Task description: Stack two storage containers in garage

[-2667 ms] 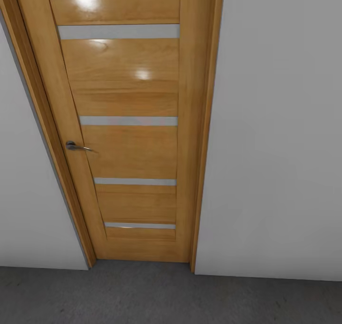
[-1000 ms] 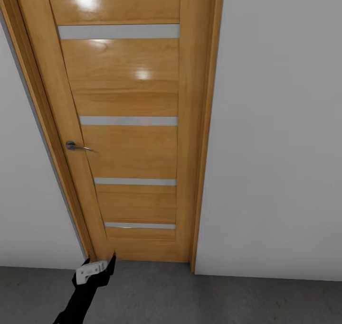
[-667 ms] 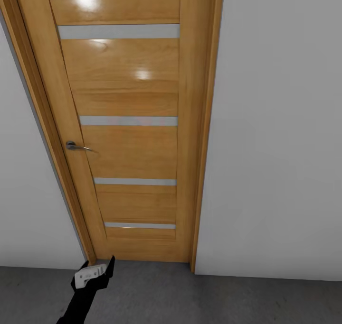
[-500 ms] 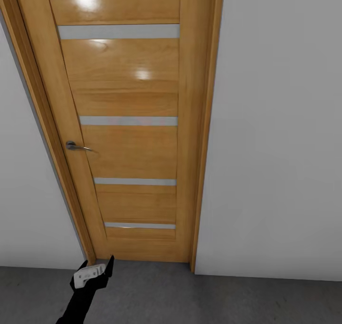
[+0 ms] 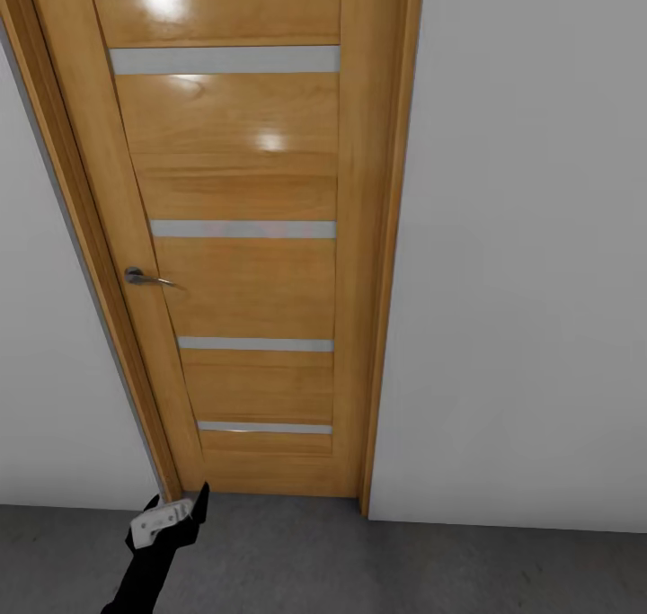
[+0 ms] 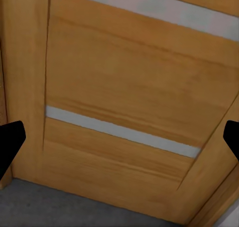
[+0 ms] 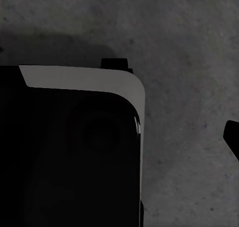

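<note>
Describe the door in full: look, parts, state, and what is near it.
The door is glossy honey-coloured wood with four pale horizontal strips set across it, hung in a matching wooden frame. A small metal lever handle sits at its left edge. It looks shut, standing on grey floor between pale walls. The left gripper hovers by its lower left corner, jaws open.

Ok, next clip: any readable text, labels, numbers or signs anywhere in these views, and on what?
None: no words, numbers or signs can be read.
The wooden door, its handle, the pale wall, the grey floor and the left gripper carry no text.
</note>
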### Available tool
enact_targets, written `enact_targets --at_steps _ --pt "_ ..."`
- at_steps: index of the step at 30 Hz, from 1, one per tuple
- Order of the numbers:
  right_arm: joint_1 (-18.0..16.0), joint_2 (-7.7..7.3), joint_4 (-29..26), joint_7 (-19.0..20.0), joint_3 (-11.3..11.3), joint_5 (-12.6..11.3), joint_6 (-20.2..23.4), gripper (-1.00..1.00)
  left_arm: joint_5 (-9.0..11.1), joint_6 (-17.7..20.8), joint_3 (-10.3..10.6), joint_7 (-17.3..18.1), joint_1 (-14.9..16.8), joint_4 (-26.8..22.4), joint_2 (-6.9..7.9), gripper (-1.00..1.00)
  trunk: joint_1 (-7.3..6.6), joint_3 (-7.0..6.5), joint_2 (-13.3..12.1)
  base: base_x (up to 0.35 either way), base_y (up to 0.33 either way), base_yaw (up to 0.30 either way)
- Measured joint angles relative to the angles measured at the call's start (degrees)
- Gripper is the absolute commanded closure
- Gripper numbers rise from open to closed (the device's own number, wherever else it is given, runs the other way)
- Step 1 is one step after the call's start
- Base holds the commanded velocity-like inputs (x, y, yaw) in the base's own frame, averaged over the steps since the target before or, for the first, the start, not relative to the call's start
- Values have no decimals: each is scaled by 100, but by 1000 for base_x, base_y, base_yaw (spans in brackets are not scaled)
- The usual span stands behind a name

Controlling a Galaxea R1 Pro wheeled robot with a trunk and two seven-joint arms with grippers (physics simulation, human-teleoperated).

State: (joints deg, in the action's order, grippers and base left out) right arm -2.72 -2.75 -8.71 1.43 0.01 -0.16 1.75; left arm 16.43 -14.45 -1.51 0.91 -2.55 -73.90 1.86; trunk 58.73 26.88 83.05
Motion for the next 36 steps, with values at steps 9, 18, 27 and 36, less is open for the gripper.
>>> enact_targets --at_steps 9,18,27,36 --pt "0 -1 0 0 0 0 -1 -100 -640 1 -10 1 -1 76 9 -100 0 0 0 0 0 0" --pt "0 1 0 0 0 0 -4 -100 -957 -5 -11 -3 0 164 12 -100 0 0 0 1 0 0" --pt "0 3 0 0 0 0 -4 -100 -985 -15 -10 -3 0 278 14 -100 -2 0 0 122 0 0" --pt "0 2 0 0 0 7 -4 -100 -987 -13 2 -2 0 465 9 -100 -1 0 0 175 0 0"
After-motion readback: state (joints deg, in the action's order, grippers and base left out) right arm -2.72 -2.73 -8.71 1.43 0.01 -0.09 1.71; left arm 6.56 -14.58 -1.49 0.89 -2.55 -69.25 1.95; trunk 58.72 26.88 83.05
